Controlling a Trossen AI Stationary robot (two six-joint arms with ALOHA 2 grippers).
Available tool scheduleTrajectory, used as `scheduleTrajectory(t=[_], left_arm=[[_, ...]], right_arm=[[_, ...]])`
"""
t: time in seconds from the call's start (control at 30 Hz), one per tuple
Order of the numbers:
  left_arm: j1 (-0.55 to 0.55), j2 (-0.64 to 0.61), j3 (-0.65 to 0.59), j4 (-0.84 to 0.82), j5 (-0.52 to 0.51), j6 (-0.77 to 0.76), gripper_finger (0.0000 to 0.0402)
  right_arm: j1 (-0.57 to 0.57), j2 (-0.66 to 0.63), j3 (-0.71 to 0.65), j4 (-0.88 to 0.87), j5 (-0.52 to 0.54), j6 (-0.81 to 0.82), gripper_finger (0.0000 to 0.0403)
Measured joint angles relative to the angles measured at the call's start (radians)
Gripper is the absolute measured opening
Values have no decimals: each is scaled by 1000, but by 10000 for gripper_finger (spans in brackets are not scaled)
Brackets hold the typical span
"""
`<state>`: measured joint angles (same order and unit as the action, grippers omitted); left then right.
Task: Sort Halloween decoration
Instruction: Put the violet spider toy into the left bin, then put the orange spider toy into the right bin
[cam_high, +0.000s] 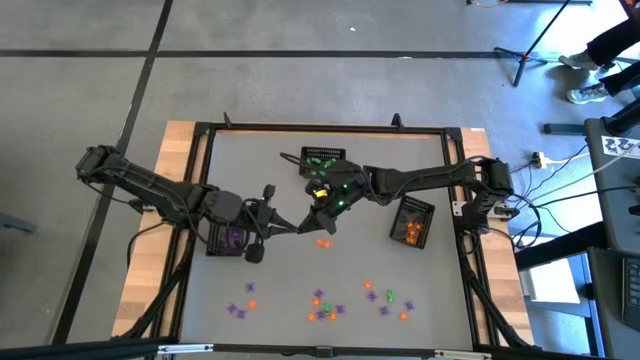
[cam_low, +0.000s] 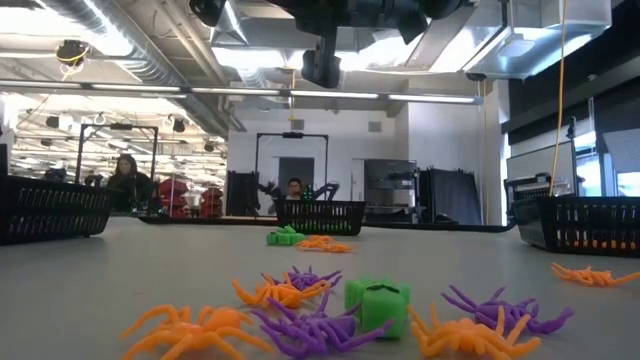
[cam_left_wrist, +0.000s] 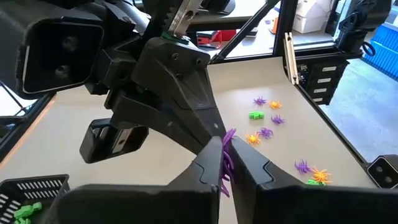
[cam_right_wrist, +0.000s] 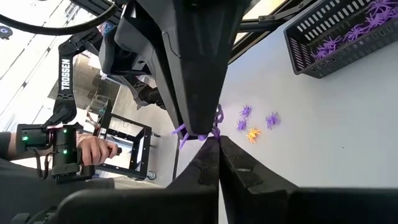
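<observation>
Purple spider (cam_left_wrist: 226, 155) mostly hidden btwn left gripper (cam_left_wrist: 227, 163) fingers and right gripper (cam_right_wrist: 213, 144) tips, only legs poke out. High view: the gripper meeting pt too small to tell who holds it. Low view: both arms cut off at top edge. Trinkets (cam_high: 322, 303) well away from left gripper on bench (cam_high: 270, 200) too tiny to tell shapes.

Purple spider (cam_left_wrist: 227, 155) pinched between the left claw (cam_left_wrist: 229, 169), black fingers on both sides, and the right claw (cam_right_wrist: 213, 149) is black too. Grey bench (cam_high: 420, 290), pale wood at its edges, black frame around it. Down front, orange spiders (cam_low: 190, 328), purple spiders (cam_low: 310, 325) and a bright green block (cam_low: 378, 303) all mixed together. Black mesh baskets: the left basket (cam_high: 229, 241) shows purple inside, the middle basket (cam_high: 322, 158) green, the right basket (cam_high: 413, 221) orange.
</observation>
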<state>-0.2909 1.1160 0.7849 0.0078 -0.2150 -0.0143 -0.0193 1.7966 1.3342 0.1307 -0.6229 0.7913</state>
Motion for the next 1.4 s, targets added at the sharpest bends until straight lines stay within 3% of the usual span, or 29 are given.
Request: scheduleTrajectory(t=[0.17, 0.37, 0.5, 0.6, 0.8, 0.93, 1.03, 1.23, 1.4], left_arm=[[0, -4, 0, -1, 0, 0, 3], [0, -46, 0, -81, -3, -18, 2], [0, -124, 0, -277, -4, -112, 2], [0, -191, 1, -504, -3, -260, 2], [0, -275, 1, -971, 23, -683, 2], [1, -281, 1, -1138, 101, -850, 21], [0, -281, 0, -1161, 157, -875, 60], [0, -278, 0, -1156, 169, -877, 153], [0, -283, 0, -1100, 127, -908, 175]], right_arm=[[0, 0, 0, 0, 4, 14, 38], [-1, 0, 0, -1, -40, 16, 154], [-1, 0, 0, -9, -78, 25, 223], [-1, 0, 0, -17, -79, 39, 251], [-1, 0, 0, -35, -63, 40, 257], [-1, 0, 0, -34, -34, 38, 250], [-1, 0, 0, -35, -17, 26, 249], [-1, 0, 0, -67, 20, -12, 249], [0, 0, 0, -198, 73, -87, 248]])
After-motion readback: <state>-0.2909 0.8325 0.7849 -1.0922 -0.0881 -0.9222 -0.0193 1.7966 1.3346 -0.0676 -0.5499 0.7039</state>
